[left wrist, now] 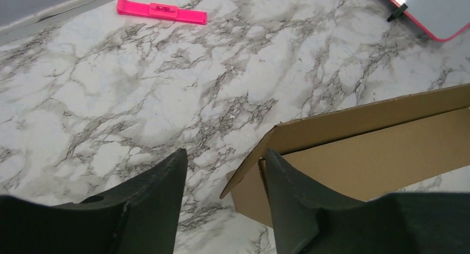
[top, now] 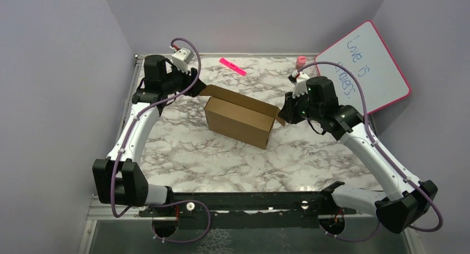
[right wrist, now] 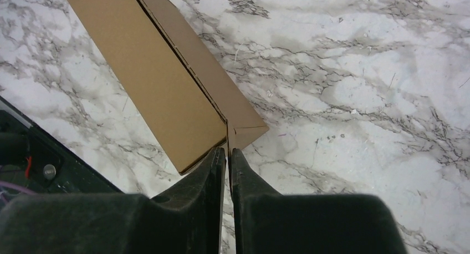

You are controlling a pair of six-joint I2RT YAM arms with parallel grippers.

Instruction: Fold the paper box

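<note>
- Roughly mid-table, on the white-and-grey marbled table, stands the plain brown cardboard paper box. It is raised into a shallow rectangular shell, with its long front wall facing the arm bases and its top covered by a flat panel.
- At the box's right end, the right jaws are pinched almost together on the thin edge of a short end flap. The right wrist view shows the cardboard seam running straight into the slit between them. That grip probably serves to steer the flap inward, or to pin this end while the other is worked.
- At the far left corner, the left jaws stand apart and hold nothing. The pointed tip of the long rear flap pokes toward the gap, just beside one finger. They look lined up to take that flap, so that both ends can be handled together.
- Flaps splay outward at both ends, so the folding seems only partly done; tucking the ends and folding down the rear flap likely remain.
- A pinch this close to a corner could slip off or crease the cardboard.
- The flat bright-pink plastic strip and the pink-framed whiteboard sit at the table's far side, well apart from the box.
</note>
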